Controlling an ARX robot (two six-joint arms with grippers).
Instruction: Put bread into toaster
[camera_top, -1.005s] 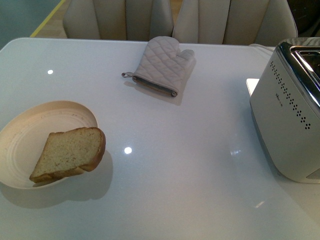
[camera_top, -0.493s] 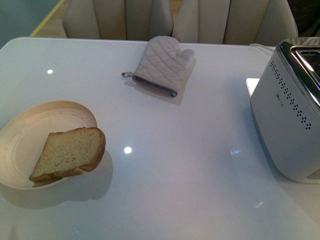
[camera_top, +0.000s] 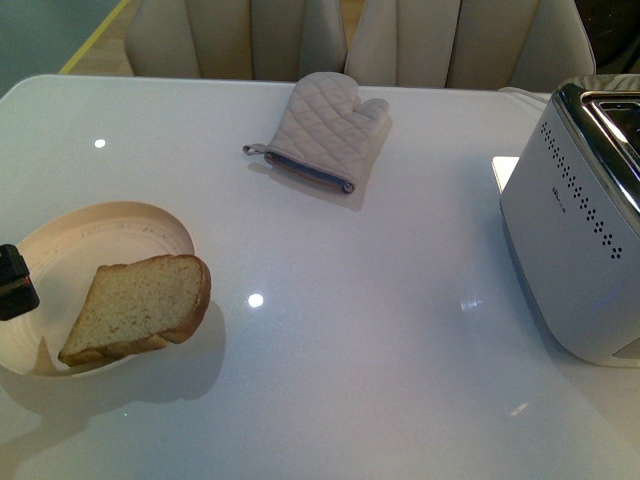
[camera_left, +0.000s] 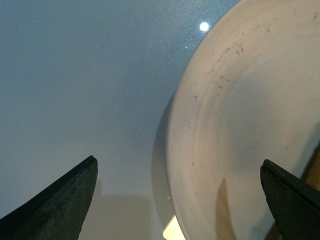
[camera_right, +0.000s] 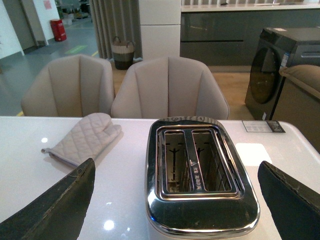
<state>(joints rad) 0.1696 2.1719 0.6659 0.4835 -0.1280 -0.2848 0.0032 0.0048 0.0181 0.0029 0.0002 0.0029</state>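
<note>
The bread (camera_top: 138, 306), a tan speckled slice with a brown crust, leans on the near right rim of a cream plate (camera_top: 100, 225) at the table's left. The white toaster (camera_top: 575, 250) with a chrome top stands at the right edge; the right wrist view shows its two empty slots (camera_right: 196, 160). My left gripper (camera_left: 177, 200) is open above the plate's (camera_left: 250, 115) left rim; only a dark tip (camera_top: 14, 283) of it shows in the front view, left of the bread. My right gripper (camera_right: 175, 205) is open, above and on the near side of the toaster, out of the front view.
A grey quilted oven mitt (camera_top: 325, 130) lies at the table's far middle, also seen in the right wrist view (camera_right: 85, 137). Beige chairs (camera_top: 340, 35) stand behind the glossy white table (camera_top: 380, 330). A card (camera_right: 263, 126) lies beyond the toaster.
The left gripper's dark tip has come into the front view at the left edge, over the plate. The bread, the toaster and the mitt have not moved.
</note>
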